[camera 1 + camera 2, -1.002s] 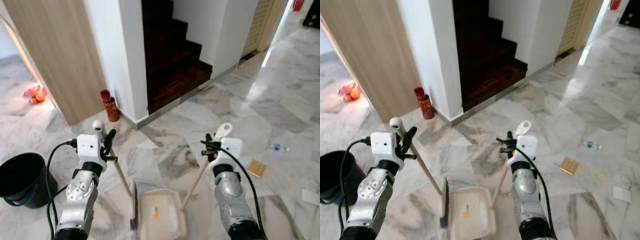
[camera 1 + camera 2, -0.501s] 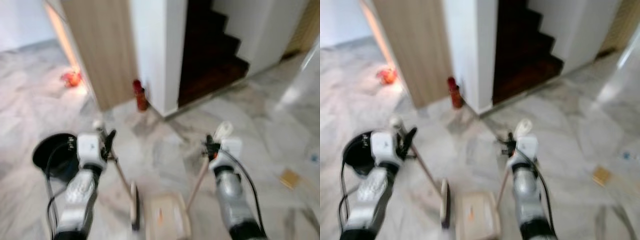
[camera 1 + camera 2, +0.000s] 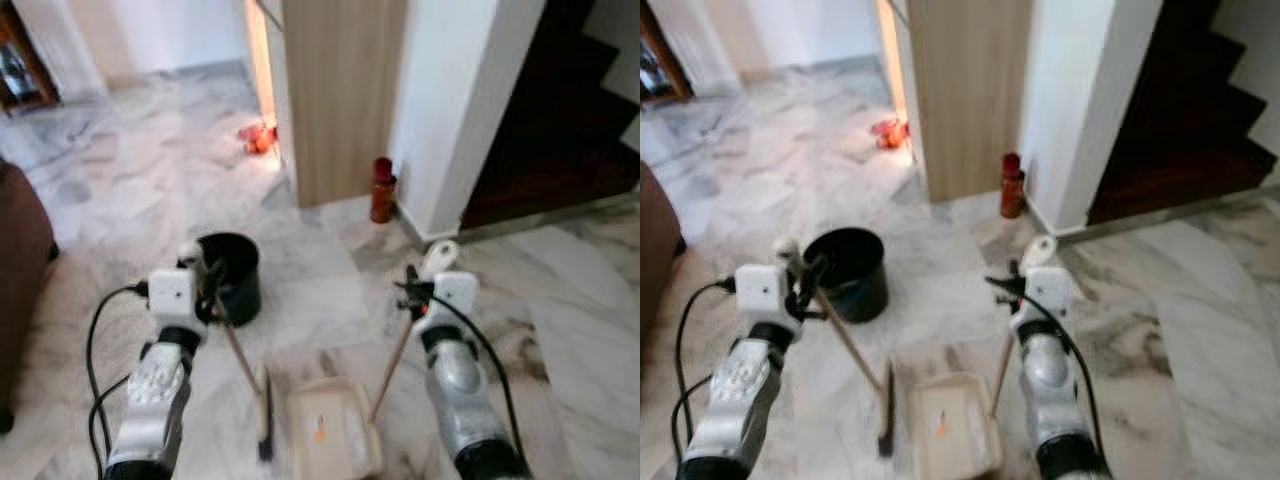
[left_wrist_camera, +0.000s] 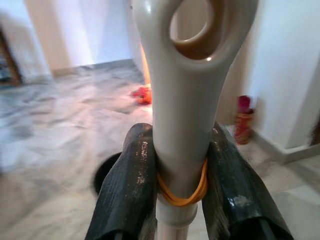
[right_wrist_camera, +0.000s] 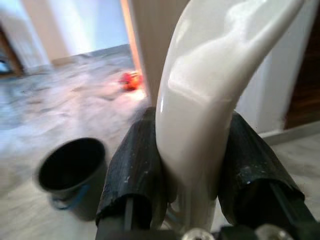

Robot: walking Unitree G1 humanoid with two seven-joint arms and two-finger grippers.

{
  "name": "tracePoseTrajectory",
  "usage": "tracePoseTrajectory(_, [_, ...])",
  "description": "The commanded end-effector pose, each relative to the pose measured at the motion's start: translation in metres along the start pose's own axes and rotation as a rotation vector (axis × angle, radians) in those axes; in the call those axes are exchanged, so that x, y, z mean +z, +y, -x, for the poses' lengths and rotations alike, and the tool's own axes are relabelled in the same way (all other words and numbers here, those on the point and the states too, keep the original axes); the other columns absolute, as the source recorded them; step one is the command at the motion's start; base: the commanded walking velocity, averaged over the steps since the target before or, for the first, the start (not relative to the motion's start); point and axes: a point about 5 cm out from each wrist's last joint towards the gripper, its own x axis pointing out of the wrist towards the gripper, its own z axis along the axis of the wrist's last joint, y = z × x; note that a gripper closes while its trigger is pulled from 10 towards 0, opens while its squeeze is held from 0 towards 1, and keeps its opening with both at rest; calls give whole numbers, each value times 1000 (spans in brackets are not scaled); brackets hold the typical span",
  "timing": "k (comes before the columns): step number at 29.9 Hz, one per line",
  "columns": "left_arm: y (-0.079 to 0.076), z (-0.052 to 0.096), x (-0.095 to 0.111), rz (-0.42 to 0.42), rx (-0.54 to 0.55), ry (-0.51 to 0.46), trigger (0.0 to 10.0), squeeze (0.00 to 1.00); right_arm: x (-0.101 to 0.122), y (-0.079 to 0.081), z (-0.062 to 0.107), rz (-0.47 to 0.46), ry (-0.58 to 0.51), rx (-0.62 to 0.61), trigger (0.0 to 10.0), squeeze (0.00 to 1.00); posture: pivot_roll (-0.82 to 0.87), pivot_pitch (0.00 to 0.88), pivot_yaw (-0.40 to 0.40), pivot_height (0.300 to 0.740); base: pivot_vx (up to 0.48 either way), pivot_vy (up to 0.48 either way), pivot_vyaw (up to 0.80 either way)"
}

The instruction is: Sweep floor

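View swung left since earlier: black bucket (image 3: pixel 229 276) now ahead, stairs off to far right. Left claw (image 4: pixel 180 165) clamped on broom handle (image 3: pixel 240 360), brush head (image 3: pixel 264 412) down beside dustpan (image 3: pixel 330 435). Right claw (image 5: pixel 192 165) clamped on dustpan handle (image 3: pixel 395 350), pan held level, probably to keep orange scrap (image 3: pixel 319 433) aboard for tipping.

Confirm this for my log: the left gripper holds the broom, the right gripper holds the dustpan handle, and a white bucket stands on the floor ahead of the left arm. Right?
Not quite: the bucket is black, not white, as the left eye view shows. The rest stands: the left gripper is shut on the broom, and the right gripper is shut on the dustpan handle.
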Motion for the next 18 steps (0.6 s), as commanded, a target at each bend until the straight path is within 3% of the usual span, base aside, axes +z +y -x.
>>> tracePoseTrajectory(1, [-2,-4,8,-15,-9,-38,10000,0,8,-1,-3,-20,-37,-7,10000,0,94,5,55,740,0,266,663])
tracePoseTrajectory(5, [-2,-4,8,-19,-10,-38,10000,0,8,-1,-3,-22,-36,-3,10000,0,93,0,54,740,0,0,655])
tracePoseTrajectory(18, [-4,-4,7,-27,-17,-34,10000,0,7,-1,-4,-26,-27,3,10000,0,92,0,53,740,0,0,0])
